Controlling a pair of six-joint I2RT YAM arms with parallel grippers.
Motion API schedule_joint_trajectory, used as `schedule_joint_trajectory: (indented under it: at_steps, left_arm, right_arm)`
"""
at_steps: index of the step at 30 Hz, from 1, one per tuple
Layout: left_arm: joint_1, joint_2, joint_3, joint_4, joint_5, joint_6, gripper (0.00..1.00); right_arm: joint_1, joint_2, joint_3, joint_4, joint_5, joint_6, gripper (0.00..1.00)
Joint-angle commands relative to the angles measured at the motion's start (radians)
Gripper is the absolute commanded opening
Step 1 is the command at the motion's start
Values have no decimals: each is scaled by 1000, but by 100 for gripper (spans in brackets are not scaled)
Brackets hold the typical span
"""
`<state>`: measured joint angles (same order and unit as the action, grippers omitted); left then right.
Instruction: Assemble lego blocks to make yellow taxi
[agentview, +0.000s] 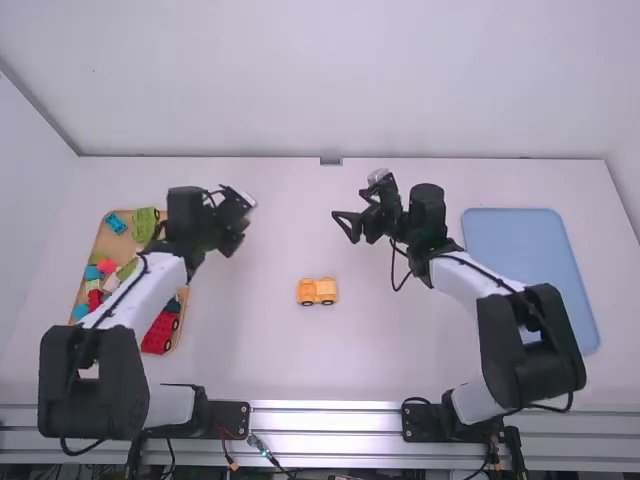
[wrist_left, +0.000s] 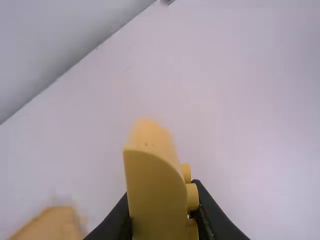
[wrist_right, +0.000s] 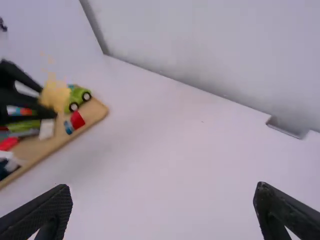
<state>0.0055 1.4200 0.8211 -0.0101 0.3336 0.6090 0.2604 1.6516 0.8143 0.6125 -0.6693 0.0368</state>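
Left fingers (wrist_left: 214, 214) are gripping the yellow block (wrist_left: 155, 195), likely for the wheeled base (agentview: 317, 291) sitting between edges of the bench (agentview: 260, 350); right fingers (wrist_right: 42, 212) are standing open.

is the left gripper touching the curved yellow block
Touching. The left wrist view shows the curved yellow block pinched between the two black fingers of the left gripper.

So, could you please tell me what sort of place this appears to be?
Probably a robotics lab or test station: two robot arms with white links and black joints stand on a silver metal rail along a white table, with a wood-coloured tray of colourful toy bricks.
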Motion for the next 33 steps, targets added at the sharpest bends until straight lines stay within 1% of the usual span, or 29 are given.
schedule_joint_trajectory:
  at_steps: [1,2,3,4,5,7,11,13,15,21,23,24,26,30,32,33]
  left_arm:
    - [-97,-26,-95,99,17,-135,4]
    - [-133,-24,-136,175,19,-180,4]
    - [-138,-23,-142,187,21,-188,4]
    - [-177,-16,-193,301,34,-266,6]
    - [-193,-12,-215,356,50,-294,7]
    - [-224,4,-268,490,82,-366,4]
    - [-261,34,-318,630,67,-489,2]
    - [-274,53,-319,647,71,-496,4]
    - [-283,75,-313,655,68,-526,2]
    - [-309,147,-285,692,74,-561,2]
    - [-322,164,-289,747,66,-579,2]
    - [-322,165,-289,751,66,-579,2]
    - [-326,187,-292,817,66,-595,2]
    - [-327,218,-292,885,67,-599,2]
    - [-323,240,-288,914,69,-610,2]
    - [-328,258,-283,938,70,-633,4]
  right_arm:
    - [0,89,25,70,-115,117,91]
    - [8,122,25,112,-138,138,91]
    - [9,127,25,117,-142,140,90]
    - [18,166,25,160,-158,164,88]
    - [22,182,25,180,-166,169,88]
    - [38,219,25,225,-172,169,87]
    - [66,246,24,256,-171,168,87]
    - [79,247,24,267,-169,168,86]
    - [90,247,24,275,-168,168,86]
    - [127,247,24,285,-168,169,83]
    - [136,247,24,296,-153,210,80]
    - [137,247,24,298,-151,213,80]
    - [144,247,24,301,-113,229,79]
    - [148,247,24,317,-123,253,79]
    - [147,247,24,326,-118,282,77]
    - [147,247,24,325,-117,281,74]
